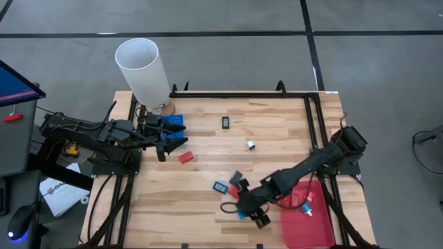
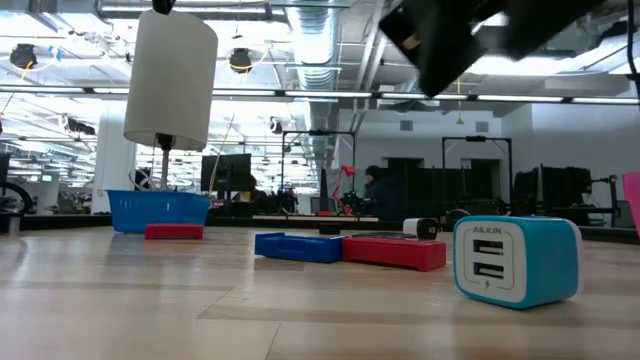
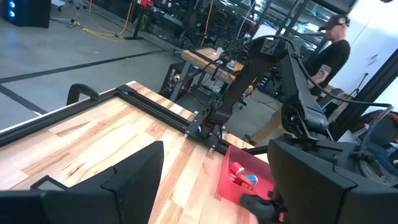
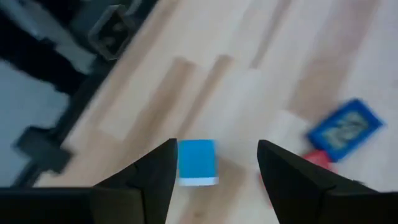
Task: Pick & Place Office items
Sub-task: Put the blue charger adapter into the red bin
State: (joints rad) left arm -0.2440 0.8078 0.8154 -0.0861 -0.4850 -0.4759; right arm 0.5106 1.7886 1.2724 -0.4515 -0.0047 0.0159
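Note:
Small office items lie scattered on the wooden table: a black piece (image 1: 226, 122), a white piece (image 1: 250, 144), a red piece (image 1: 185, 157) and a blue flat piece (image 1: 220, 186). A light-blue cube (image 4: 197, 163) rests on the table below my right gripper (image 4: 217, 149). That gripper is open and slants down over the near middle (image 1: 248, 207), its fingers above the cube and to either side of it. My left gripper (image 3: 211, 186) stands open and level at the far left, over the blue bin (image 1: 174, 124), with nothing between its fingers.
A flat red tray (image 1: 304, 220) with a few small pieces lies at the near right. A tall white cylinder (image 1: 143, 69) stands at the far left corner. A black cord loop (image 1: 228, 207) lies by the right gripper. A person (image 3: 329, 50) stands beyond the table.

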